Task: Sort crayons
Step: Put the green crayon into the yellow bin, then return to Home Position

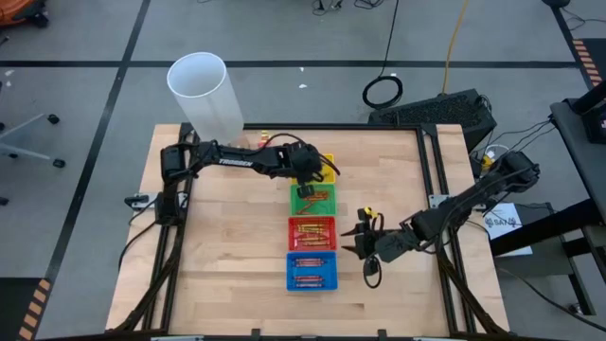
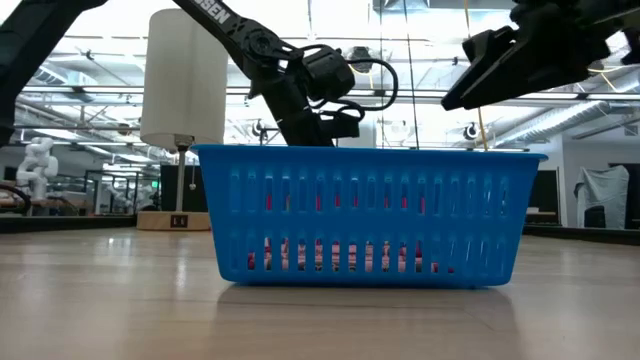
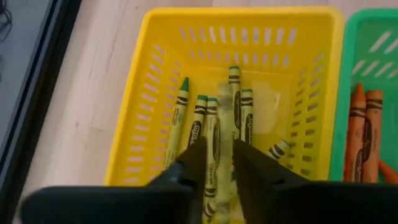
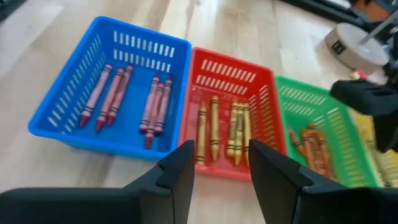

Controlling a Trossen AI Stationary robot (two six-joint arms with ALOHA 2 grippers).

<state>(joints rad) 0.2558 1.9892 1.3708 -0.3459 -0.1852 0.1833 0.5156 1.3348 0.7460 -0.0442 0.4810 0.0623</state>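
Note:
Four trays stand in a row: yellow (image 1: 329, 161), green (image 1: 313, 200), red (image 1: 312, 232) and blue (image 1: 311, 272). Olive-green crayons (image 3: 186, 118) lie in the yellow tray (image 3: 155, 74), orange ones (image 3: 364, 130) in the green tray, yellow-orange ones (image 4: 233, 130) in the red tray and reddish ones (image 4: 115, 93) in the blue tray. My left gripper (image 1: 308, 180) (image 3: 219, 168) hangs over the yellow tray, its fingers nearly together. My right gripper (image 1: 365, 244) (image 4: 221, 165) is open and empty, to the right of the red tray. My left gripper has just let go of an olive-green crayon (image 3: 217, 149), which is dropping between its two fingers. The fingers come from above, pointing down into the yellow tray, and the crayon runs along them, its lower end toward the tray floor. Whether that end touches the crayons below, I cannot tell.
A tall white cylinder (image 1: 204, 90) stands on a base at the table's far left, behind my left arm. Small red and yellow bits (image 1: 262, 135) lie by it. Bare wood lies left of the trays and near the front edge. The table has a black frame (image 1: 431, 189).

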